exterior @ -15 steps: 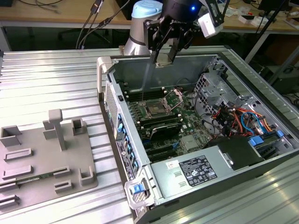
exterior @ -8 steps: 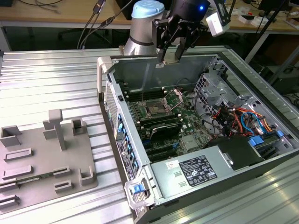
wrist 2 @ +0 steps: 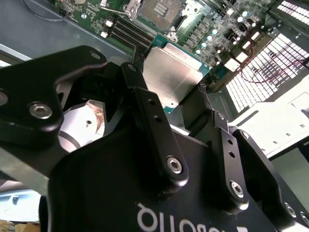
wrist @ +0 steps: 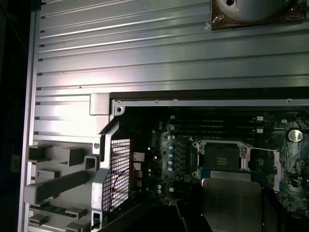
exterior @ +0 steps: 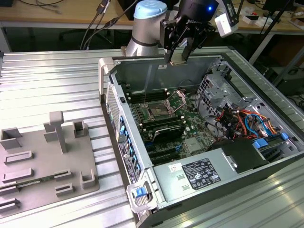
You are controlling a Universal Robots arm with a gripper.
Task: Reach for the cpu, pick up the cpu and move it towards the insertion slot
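— Underfoot? Ribbed aluminium bench (exterior: 52,76), glare streaking its slats.

— Behind? Wooden desk (exterior: 57,12) along the far edge, dark cables (exterior: 97,19) hanging down, shadow beneath; more dim furniture at the exterior view's right.

i see the cpu (wrist 2: 176,72), silvery top with a thin green rim, held level above the board. the insertion slot (exterior: 157,111) sits open below it, dark square inside a shiny frame.

Legible text: ROBOTIQ on the gripper — white label (exterior: 200,174) print unreadable.
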